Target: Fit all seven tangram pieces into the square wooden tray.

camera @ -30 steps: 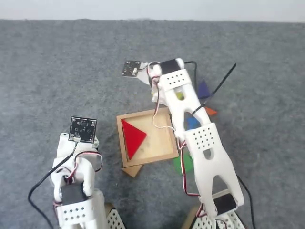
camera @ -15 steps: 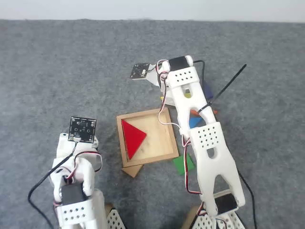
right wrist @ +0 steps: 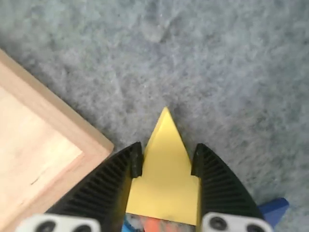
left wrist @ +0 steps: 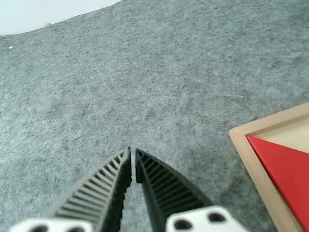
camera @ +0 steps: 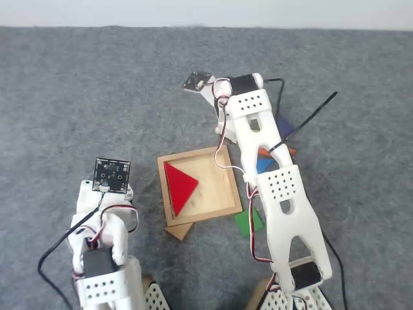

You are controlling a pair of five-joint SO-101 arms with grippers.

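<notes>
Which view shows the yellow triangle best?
The right wrist view: the yellow triangle is held in the right gripper, beside the tray. In the high view the right arm covers it; the left wrist view faces elsewhere.

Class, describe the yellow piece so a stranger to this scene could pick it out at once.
Start at the square wooden tray on the grey carpet; just outside one corner is the right gripper. Between its fingers sits the yellow piece, a triangle with its tip pointing outward. It alone is yellow, unlike the red triangle in the tray and the blue piece nearby.
</notes>
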